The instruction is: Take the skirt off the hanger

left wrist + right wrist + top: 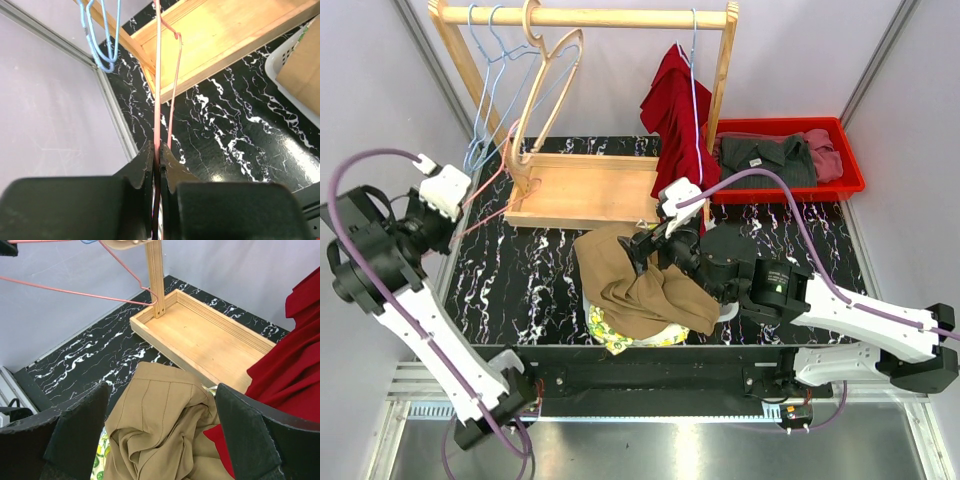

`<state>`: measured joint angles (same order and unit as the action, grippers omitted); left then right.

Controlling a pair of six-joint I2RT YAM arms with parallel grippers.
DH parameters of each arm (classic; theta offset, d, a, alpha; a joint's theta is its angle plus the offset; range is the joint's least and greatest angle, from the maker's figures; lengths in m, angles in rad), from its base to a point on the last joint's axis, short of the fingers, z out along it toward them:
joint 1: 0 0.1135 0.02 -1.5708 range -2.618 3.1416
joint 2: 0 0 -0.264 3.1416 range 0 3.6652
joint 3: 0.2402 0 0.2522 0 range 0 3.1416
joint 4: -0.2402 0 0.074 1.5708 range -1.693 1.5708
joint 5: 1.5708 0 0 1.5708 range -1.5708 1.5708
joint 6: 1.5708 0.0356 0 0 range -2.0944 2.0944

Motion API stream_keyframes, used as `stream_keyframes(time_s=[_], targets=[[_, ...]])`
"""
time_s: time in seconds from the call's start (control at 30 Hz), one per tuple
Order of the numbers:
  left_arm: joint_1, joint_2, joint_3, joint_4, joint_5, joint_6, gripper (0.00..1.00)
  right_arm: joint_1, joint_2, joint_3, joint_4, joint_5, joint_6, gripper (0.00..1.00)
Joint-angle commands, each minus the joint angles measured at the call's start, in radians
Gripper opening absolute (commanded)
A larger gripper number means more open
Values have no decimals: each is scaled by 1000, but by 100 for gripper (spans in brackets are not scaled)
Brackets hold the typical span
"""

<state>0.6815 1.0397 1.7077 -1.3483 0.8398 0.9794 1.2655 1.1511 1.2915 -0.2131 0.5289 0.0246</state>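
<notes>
The tan skirt (640, 285) lies crumpled on top of a white basket (728, 311) at the table's front middle, free of any hanger; it also shows in the right wrist view (165, 430). My right gripper (645, 245) hovers well above the skirt, open and empty (160, 388). My left gripper (448, 225) at the left is shut on a bare pink wire hanger (485, 190). The wire runs straight between its closed fingers (159, 150) and the hanger (159, 75) reaches toward the wooden rack's base. The hanger (100, 295) carries no cloth.
A wooden rack (585, 190) stands at the back with blue wire hangers (485, 90), a wooden hanger (545, 75) and a red garment (675, 120). A red bin (850, 160) of clothes is at back right. Yellow-green patterned cloth (610, 330) lies under the skirt.
</notes>
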Motion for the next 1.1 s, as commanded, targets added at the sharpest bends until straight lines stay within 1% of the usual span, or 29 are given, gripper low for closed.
stream_keyframes(time_s=[0.0,0.03,0.13,0.2,0.23,0.27,0.4,0.5,0.57,0.6,0.67,0.7,0.73,0.77,0.8,0.93,1.07], targets=[[-10,-99,-61,-198,-71,74,0,8,6,0,89,-10,3,95],[-11,-116,-138,-198,-96,97,0,8,-4,-4,89,-12,3,95],[-11,-152,-271,-198,-201,119,0,8,-36,-20,93,-17,8,95],[-10,-164,-316,-196,-243,107,0,8,-56,-30,92,-15,14,95],[-8,-170,-341,-196,-239,99,0,8,-79,-44,87,-12,14,95],[6,-185,-342,-195,-205,84,0,8,-89,-50,84,-7,15,95],[18,-224,-318,-195,-82,28,0,8,-137,-70,52,23,11,95],[15,-266,-271,-198,-15,-4,0,8,-162,-77,31,45,11,95],[-16,-314,-234,-198,15,-19,0,8,-171,-78,24,54,9,95],[-35,-328,-185,-196,24,-30,0,6,-177,-80,21,60,9,95],[-111,-366,-129,-198,59,-74,0,8,-179,-80,21,63,9,95],[-143,-375,-72,-198,73,-97,0,6,-179,-77,21,69,8,95],[-205,-386,-45,-198,100,-134,0,6,-176,-74,18,71,9,95],[-238,-391,-5,-196,110,-149,0,8,-171,-67,14,75,11,95],[-293,-392,13,-196,117,-166,0,6,-171,-64,11,74,14,95],[-388,-368,85,-196,120,-267,0,8,-172,-54,-3,68,26,95],[-404,-319,208,-193,172,-359,0,8,-191,-46,-15,69,34,95]])
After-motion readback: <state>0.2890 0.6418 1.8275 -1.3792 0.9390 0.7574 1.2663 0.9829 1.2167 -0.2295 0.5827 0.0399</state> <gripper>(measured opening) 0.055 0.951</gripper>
